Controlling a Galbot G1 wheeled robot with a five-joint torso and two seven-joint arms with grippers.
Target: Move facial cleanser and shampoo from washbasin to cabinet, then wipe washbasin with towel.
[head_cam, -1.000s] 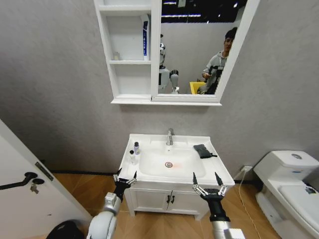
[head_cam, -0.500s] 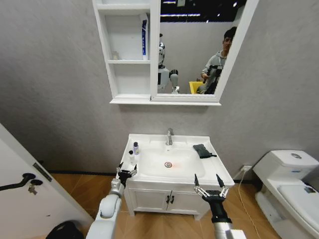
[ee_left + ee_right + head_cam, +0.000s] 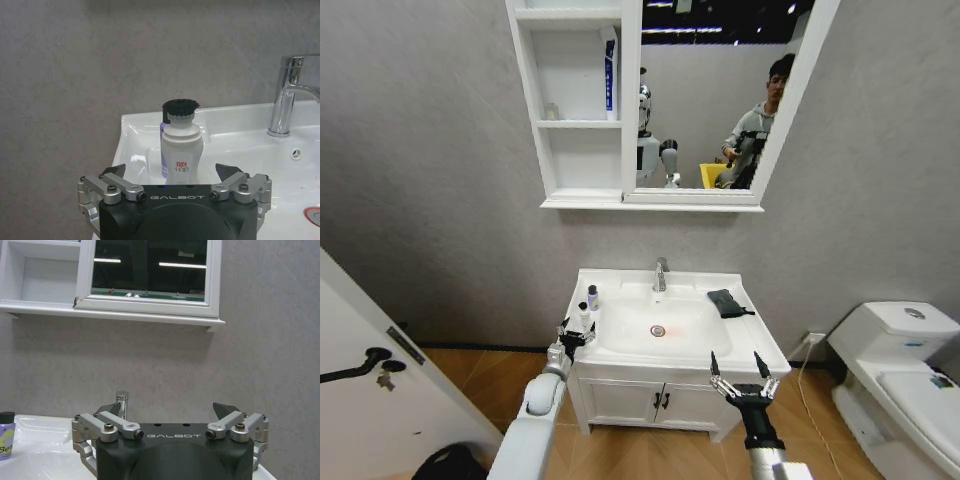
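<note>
We face a grey bathroom wall with the white washbasin [image 3: 665, 330] below and the cabinet [image 3: 575, 100] beside its mirror above; a blue-and-white tube already stands on the cabinet's middle shelf. Compared with a second ago, our left claw [image 3: 575, 334] has moved forward from the basin's front corner to its left rim, just beside the two bottles there. We read this as the approach to a grasp, with nothing lifted yet. Its fingers are spread wide. Our right claw [image 3: 741, 372] hangs in front of the basin's right front corner, also spread and holding nothing.

The left wrist view shows what the head view cannot: a white bottle [image 3: 181, 156] with a bristly black top stands centred between the open fingers, a purple bottle [image 3: 163, 150] close behind it. The head view alone gives us the towel [image 3: 725, 302], lying dark on the basin's right rear ledge, well apart from the bottles.
</note>
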